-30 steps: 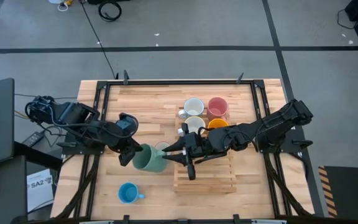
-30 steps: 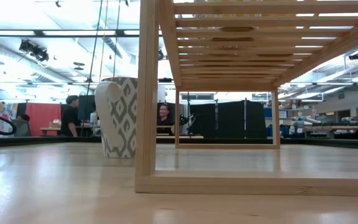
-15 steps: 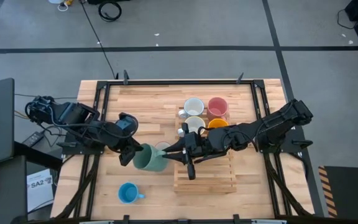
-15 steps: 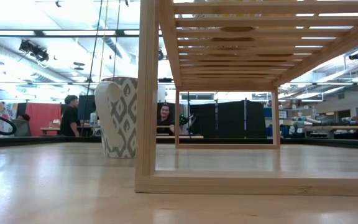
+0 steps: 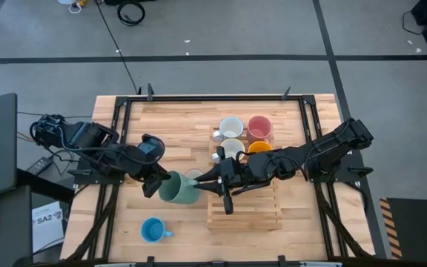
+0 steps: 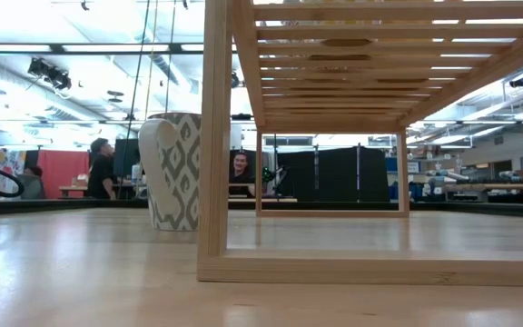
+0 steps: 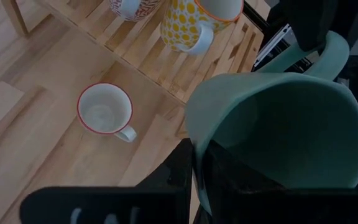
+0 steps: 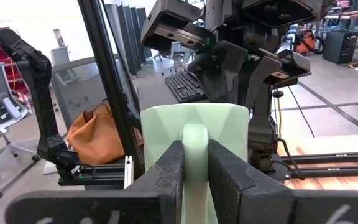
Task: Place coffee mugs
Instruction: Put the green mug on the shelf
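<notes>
A pale green coffee mug [image 5: 178,189] hangs above the table's middle, left of a wooden slat rack [image 5: 245,211], held between both grippers. My left gripper [image 5: 160,184] is shut on its left side, and my right gripper [image 5: 207,183] reaches level from the right, shut on its handle. White [image 5: 230,127], pink [image 5: 259,127], cream [image 5: 232,148] and orange [image 5: 260,148] mugs stand on the rack's far part. A blue mug [image 5: 153,231] stands on the table near the front. A white mug with a red rim [image 7: 105,111] stands on the table below the green one. My left gripper has the green mug by its rim wall [image 7: 194,134], one finger inside the mug and one outside. The fingers slant down from the table's left. The mug is lifted clear and tilted, its mouth toward this gripper. My right gripper pinches the mug's handle [image 8: 194,146] between its two fingers. The fingers come level from the table's right, one on each flat side of the handle loop. The mug's body [image 8: 194,121] stands beyond the fingertips, clear of the table.
In the low view the rack's post [image 6: 216,136] stands close in front, with a grey-patterned mug [image 6: 175,171] on the table behind it. Black frame rails [image 5: 117,126] run along the table's sides. People show in the room beyond the table.
</notes>
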`<state>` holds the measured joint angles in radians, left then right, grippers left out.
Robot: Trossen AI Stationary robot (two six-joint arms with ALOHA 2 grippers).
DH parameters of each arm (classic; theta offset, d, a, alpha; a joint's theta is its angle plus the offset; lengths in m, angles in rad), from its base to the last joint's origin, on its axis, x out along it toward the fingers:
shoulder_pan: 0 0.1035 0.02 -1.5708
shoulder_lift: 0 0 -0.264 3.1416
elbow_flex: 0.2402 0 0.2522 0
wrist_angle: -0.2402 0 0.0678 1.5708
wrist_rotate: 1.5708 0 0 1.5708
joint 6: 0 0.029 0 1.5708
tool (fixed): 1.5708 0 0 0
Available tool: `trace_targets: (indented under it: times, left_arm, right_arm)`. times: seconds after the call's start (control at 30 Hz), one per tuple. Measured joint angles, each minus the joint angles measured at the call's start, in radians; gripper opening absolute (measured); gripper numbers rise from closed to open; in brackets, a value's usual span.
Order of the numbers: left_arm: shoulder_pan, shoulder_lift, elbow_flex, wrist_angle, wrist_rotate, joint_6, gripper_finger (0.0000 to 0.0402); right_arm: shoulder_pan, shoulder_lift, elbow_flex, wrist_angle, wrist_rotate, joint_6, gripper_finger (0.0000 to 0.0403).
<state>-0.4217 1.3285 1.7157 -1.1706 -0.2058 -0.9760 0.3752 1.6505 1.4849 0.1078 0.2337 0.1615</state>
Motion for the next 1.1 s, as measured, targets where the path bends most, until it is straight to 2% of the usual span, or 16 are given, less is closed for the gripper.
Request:
trace_targets:
  times: [0.6,1.1]
  left_arm:
    - [0.0,0.0,0.0,0.003,-0.004,0.001,0.0097]
    - [0.0,-0.004,0.0,-0.017,0.0,0.003,0.0092]
  right_arm:
    - [0.0,0.0,0.0,-0.004,0.019,-0.007,0.0061]
    - [0.0,-0.011,0.0,-0.01,0.036,-0.008,0.006]
